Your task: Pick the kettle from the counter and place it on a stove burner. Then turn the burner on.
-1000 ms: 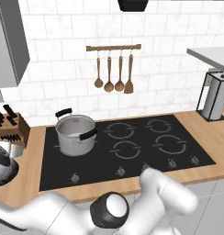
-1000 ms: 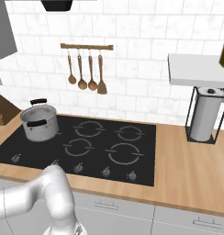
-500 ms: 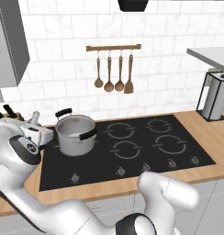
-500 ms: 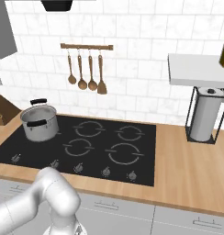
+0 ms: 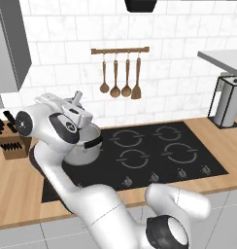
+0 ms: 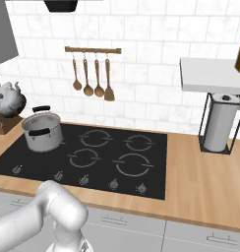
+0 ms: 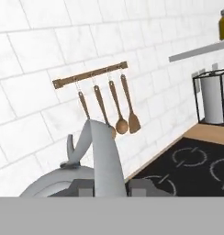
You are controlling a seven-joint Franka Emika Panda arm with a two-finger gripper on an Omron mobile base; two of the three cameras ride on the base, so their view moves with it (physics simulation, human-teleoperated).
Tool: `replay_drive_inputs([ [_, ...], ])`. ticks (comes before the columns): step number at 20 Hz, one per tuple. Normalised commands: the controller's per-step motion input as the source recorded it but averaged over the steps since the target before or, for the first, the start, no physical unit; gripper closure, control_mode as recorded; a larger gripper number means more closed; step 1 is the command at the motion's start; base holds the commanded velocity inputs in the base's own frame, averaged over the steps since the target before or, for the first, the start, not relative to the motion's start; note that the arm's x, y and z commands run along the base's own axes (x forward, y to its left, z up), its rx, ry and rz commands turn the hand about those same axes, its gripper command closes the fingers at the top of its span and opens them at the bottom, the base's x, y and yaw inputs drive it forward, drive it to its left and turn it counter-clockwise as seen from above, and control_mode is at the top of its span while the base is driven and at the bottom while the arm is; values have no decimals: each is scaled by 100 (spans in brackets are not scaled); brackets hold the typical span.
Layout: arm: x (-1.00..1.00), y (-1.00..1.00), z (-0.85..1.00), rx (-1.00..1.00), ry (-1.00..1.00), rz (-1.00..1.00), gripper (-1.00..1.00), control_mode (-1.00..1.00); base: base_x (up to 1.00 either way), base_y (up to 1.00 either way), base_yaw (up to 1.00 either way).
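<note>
Now the gripper (image 7: 111, 189) is clamped on the kettle's (image 7: 63, 183) arched handle, kettle held aloft above the pot (image 6: 42, 132), high enough to clear it toward a free burner (image 6: 133, 164).

Rear-left ring: we see the steel pot (image 6: 42, 132) standing there, blocking it.
Other burners (image 6: 132, 165): we find four bare rings, open from above.
Back wall: hanging utensils (image 6: 95, 74) sit well above the cooktop (image 6: 151, 177).
Right table (image 6: 205, 172): the paper-towel stand (image 6: 219, 123) occupies the rear.
</note>
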Motion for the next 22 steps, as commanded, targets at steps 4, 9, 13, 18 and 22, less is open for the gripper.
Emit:
replay_drive_inputs([
  [4, 42, -100, 34, 9, 3, -28, 100, -100, 0, 0, 0],
  [9, 31, -100, 3, 7, 6, -25, 100, -100, 0, 0, 0],
  [13, 27, -100, 0, 5, 7, -23, 100, -100, 0, 0, 0],
  [18, 27, -100, 0, 2, 7, -22, 100, -100, 0, 0, 0],
  [22, 17, -100, -21, 1, 11, -17, 100, -100, 0, 0, 0],
])
